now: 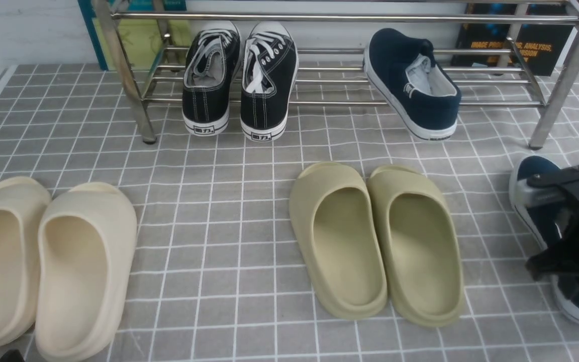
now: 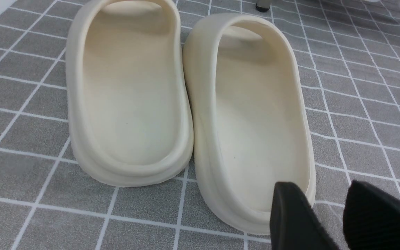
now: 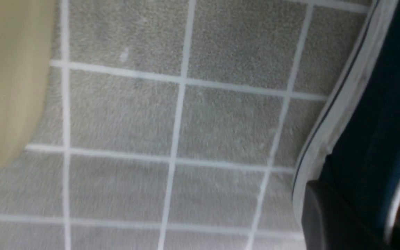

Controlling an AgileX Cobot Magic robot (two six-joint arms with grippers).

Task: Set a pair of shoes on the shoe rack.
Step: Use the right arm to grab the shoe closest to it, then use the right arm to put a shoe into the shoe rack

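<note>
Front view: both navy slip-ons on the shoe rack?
No, one navy slip-on rests on the shoe rack lower bars; the second navy slip-on sits on the grey mat.

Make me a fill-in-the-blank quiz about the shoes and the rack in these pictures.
1. Exactly ___ navy slip-on sits on the shoe rack.
2. Seen from the front, the black sneakers stand to that shoe's ___.
3. The claw at the second navy shoe, which is on the floor, belongs to the ___ arm.
4. The left claw hangs over the ___ slides.

Missing words: one; left; right; cream.
</note>
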